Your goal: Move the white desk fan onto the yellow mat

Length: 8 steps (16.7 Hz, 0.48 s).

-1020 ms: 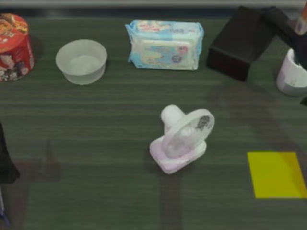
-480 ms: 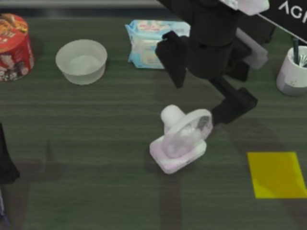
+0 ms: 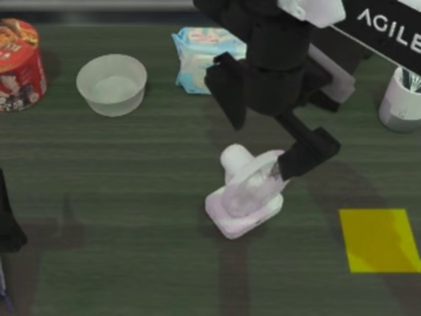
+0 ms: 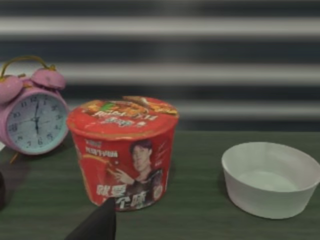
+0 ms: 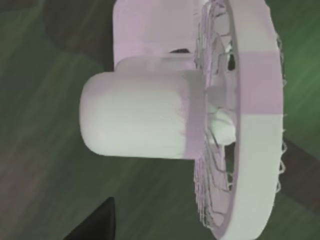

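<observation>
The white desk fan [image 3: 247, 194] stands near the table's middle on its pale base, its grille head tilted up and its motor knob pointing toward the back left. My right gripper [image 3: 262, 148] hangs open just above it, one finger behind the knob and the other by the grille's right edge. Neither finger touches the fan. The right wrist view shows the fan [image 5: 150, 117] close up, knob and grille ring side on, with one dark fingertip [image 5: 97, 222] beside it. The yellow mat [image 3: 380, 240] lies flat and bare at the front right. My left gripper [image 4: 100, 225] stays parked at the table's left edge, open.
Along the back stand a red noodle cup [image 3: 20, 62], a translucent bowl [image 3: 112, 84], a wipes pack [image 3: 200, 56] partly under the right arm, and a white pen cup [image 3: 401, 99]. The left wrist view also shows a pink alarm clock [image 4: 32, 117].
The right arm has swung in from the back right and come down over the fan, shifting slightly left in the last half second. The fan and the left arm have not moved.
</observation>
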Tool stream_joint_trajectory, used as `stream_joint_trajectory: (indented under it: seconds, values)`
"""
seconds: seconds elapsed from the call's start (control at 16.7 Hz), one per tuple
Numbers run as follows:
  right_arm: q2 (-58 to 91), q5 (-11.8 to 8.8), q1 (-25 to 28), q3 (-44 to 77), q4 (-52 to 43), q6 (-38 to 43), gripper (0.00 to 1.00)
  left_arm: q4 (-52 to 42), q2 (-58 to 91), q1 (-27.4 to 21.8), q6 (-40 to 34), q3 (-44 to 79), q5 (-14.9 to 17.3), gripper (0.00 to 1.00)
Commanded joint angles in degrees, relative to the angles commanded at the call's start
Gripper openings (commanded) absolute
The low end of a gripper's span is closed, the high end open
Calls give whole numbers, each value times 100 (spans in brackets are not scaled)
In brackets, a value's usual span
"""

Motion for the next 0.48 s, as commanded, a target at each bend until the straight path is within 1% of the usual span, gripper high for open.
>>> stream_joint_trajectory:
  seconds: [0.48]
  values:
    - [-139,-7,34,-1295,1141,15,100,0,0,0,0,0,0,100]
